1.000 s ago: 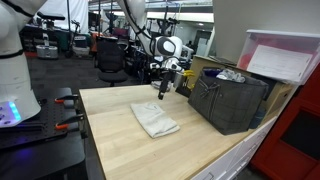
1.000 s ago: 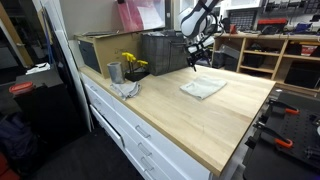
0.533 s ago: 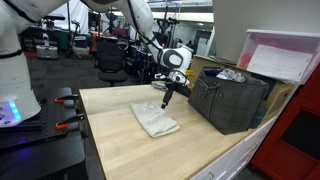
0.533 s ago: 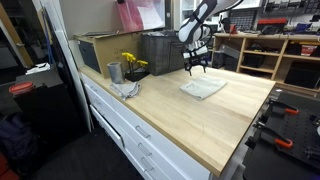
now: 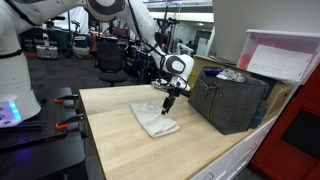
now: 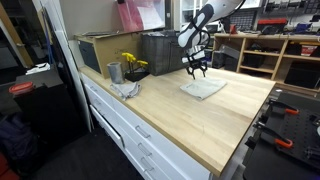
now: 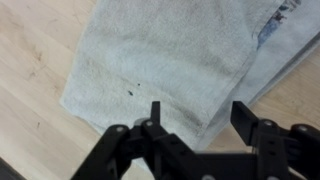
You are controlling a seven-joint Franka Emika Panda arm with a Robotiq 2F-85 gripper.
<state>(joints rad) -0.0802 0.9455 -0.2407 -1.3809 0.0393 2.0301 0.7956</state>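
A folded light grey cloth lies flat on the wooden table; it also shows in the other exterior view and fills the wrist view. My gripper hovers just above the cloth's far edge, fingers pointing down, and also shows in the other exterior view. In the wrist view the gripper is open and empty, its two fingers straddling a folded edge of the cloth.
A dark grey bin with items inside stands on the table close beside the gripper. A metal cup, yellow flowers and a crumpled cloth sit further along the table. Clamps lie on the neighbouring bench.
My gripper has moved down and over the cloth's edge, from beside the bin toward the cloth. The cloth has not moved.
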